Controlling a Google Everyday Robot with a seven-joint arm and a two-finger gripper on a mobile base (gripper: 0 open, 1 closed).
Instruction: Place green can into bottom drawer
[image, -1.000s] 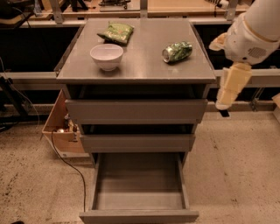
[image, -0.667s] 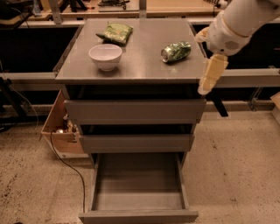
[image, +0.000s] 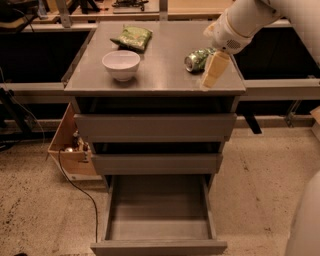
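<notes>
The green can (image: 197, 59) lies on its side on the right part of the grey cabinet top (image: 160, 75). My gripper (image: 214, 70) hangs from the white arm at the upper right, right beside the can on its front right, with its tip well above the cabinet top. The bottom drawer (image: 159, 216) is pulled out and its grey interior shows nothing in it. The two shallower drawers above it are pushed in.
A white bowl (image: 121, 65) stands on the left of the cabinet top and a flat green snack bag (image: 132, 37) lies behind it. A cardboard box (image: 70, 148) and a black cable (image: 80, 192) are on the floor at the left.
My gripper has moved left from beside the cabinet's right edge to over the top, close to the green can. The can, bowl and drawers have not moved.
</notes>
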